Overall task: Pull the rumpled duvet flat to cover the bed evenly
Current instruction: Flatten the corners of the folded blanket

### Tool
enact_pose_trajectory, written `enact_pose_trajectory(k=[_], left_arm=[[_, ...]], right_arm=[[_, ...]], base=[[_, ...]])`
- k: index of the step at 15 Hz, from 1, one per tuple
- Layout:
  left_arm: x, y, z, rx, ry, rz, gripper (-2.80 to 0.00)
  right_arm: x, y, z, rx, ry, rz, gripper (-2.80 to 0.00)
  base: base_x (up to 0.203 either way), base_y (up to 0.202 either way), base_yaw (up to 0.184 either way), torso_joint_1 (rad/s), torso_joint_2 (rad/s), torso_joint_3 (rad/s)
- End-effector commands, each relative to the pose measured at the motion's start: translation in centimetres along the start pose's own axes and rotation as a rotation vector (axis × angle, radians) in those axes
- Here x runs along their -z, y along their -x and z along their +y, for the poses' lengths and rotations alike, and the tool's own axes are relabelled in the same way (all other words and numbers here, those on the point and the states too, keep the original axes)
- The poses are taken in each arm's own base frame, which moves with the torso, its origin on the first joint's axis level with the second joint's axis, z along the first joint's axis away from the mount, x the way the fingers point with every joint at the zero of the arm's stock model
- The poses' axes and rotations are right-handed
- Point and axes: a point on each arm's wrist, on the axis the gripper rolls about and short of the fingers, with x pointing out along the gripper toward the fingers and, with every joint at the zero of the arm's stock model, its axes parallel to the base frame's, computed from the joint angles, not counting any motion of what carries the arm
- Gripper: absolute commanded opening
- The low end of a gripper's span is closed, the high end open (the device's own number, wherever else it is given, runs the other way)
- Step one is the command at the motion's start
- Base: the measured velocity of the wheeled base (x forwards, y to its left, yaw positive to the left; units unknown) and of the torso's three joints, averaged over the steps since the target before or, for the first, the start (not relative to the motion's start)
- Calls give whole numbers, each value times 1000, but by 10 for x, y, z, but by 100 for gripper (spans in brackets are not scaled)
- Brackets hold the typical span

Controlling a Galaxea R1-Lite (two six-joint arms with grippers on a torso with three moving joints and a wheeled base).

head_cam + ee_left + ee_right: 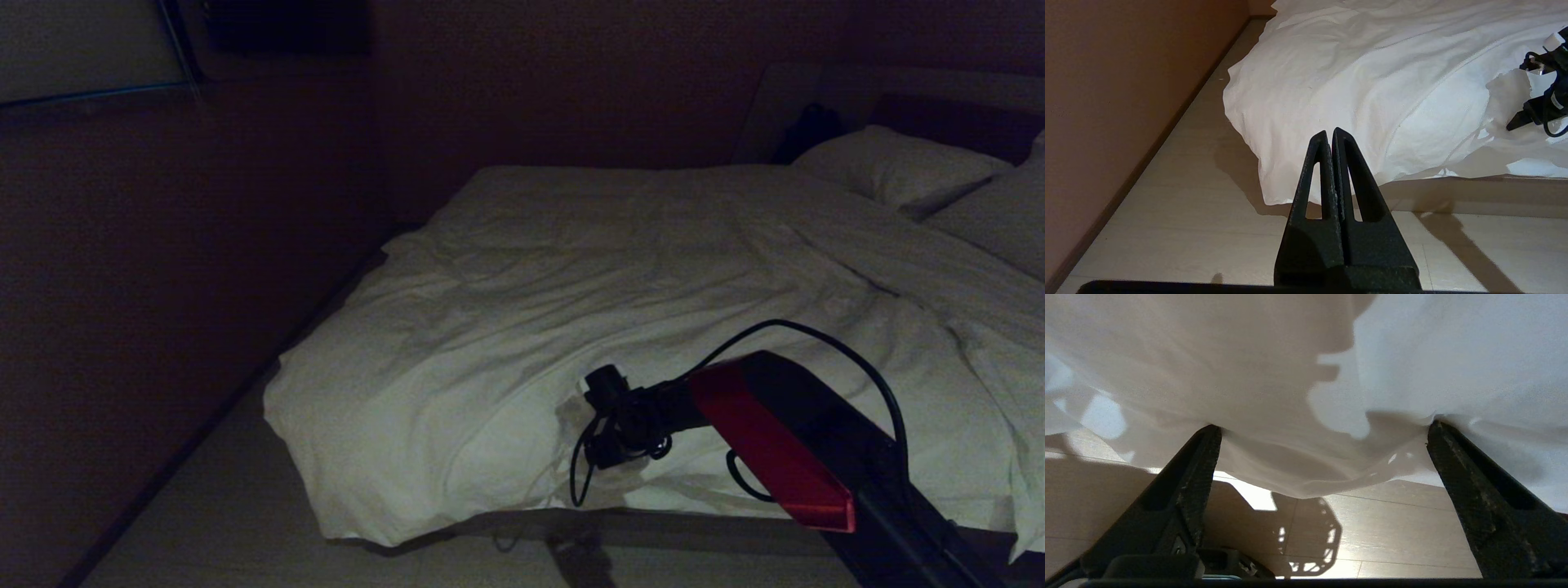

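Nearest, the left gripper [1331, 136] hangs low over the pale floor [1167, 237] off the bed's near-left corner, its fingers pressed together on nothing, clear of the cloth. Just beyond, the right gripper [1323, 428] is at the duvet's near hem, right of the corner; its fingers [1202, 457] are spread wide with the tips touching the hanging white fabric, and nothing is pinched yet.

The duvet [571, 286] lies over most of the bed [718, 527], puffed and creased, its near-left corner bulging past the mattress edge, with long ridges running toward the far right. Farther still, two pillows rest at the far right, uncovered.

The step in hand looks like taking hold of the near hem. To do it well, the right gripper should probably push in until a good fold of the thick edge sits between the fingers, then close firmly, since a shallow bite on slack cloth could slip. The pull should then run low and straight toward the near side, so the ridges flatten evenly instead of skewing the cover.
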Motion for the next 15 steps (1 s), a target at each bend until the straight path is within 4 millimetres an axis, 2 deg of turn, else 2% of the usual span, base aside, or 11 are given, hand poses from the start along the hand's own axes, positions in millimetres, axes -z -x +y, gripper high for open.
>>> enact_pose_trajectory(k=[1,15], left_arm=[[0,0,0,0,0,0,-280],[0,0,0,0,-1,0,-280]], right_arm=[[1,-1,0,3,0,3,-280],[1,-1,0,9,-1,6,-280]], base=[[0,0,0,0,0,0],[0,0,0,0,0,0]])
